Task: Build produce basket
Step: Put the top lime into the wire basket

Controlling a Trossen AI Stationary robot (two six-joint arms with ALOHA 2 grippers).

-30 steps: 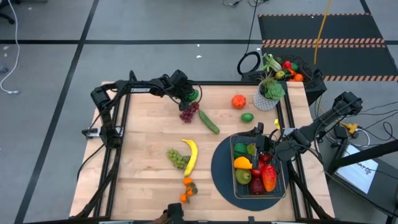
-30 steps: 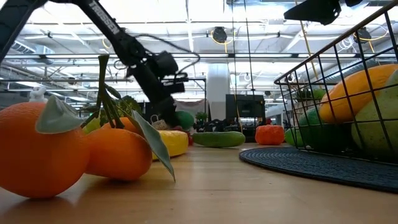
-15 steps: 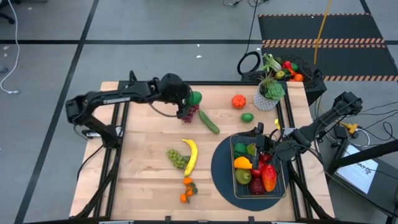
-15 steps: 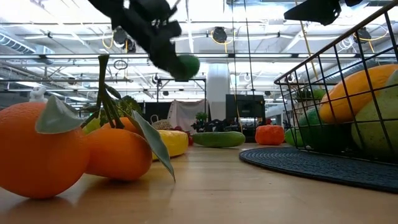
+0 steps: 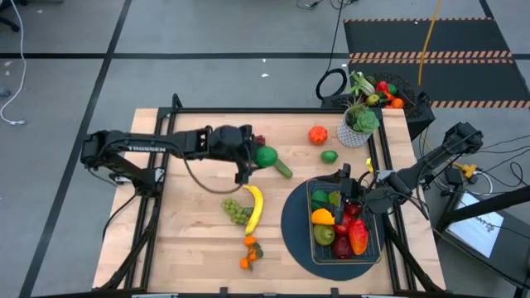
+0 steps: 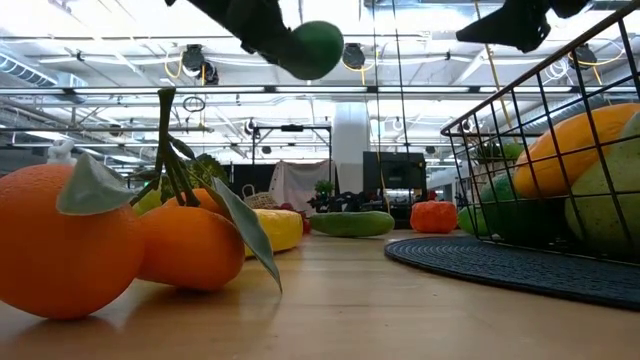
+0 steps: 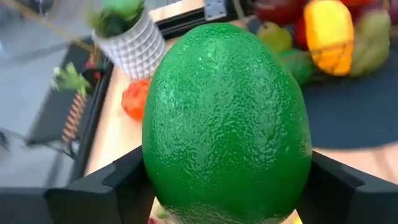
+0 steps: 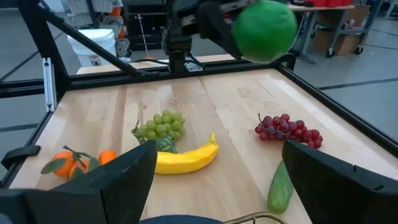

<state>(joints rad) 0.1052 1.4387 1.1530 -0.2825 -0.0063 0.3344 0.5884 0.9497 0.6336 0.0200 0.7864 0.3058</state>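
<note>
A green lime (image 7: 227,118) is held in the air by my left gripper (image 5: 255,157), above the table's far middle; it also shows high up in the low view (image 6: 312,48). The wire basket (image 5: 309,240) stands on a dark round mat (image 5: 294,228) at the right and holds several fruits. My right gripper (image 8: 217,186) hangs open over the basket's far end (image 5: 352,194), with nothing between its fingers. On the wood lie a banana (image 5: 253,207), green grapes (image 5: 235,210), purple grapes (image 8: 289,130), a cucumber (image 5: 282,169) and oranges (image 5: 248,252). My left gripper pinches the lime between its two fingers, one on each of two opposite sides (image 7: 155,174). The fingers come slanting down from the table's left. The lime is lifted clear of the table, and its rounded end sticks out beyond the fingertips.
A potted plant (image 5: 358,124), an orange-red fruit (image 5: 318,134) and another lime (image 5: 330,156) stand at the far right. A black bin (image 5: 385,98) with more produce sits beyond the far right corner. Bare wood lies at the near left.
My left gripper has risen from the table near the far edge and swung toward the near side, carrying the lime with it. The lime, low by the purple grapes a second ago, now hangs well clear of the table.
</note>
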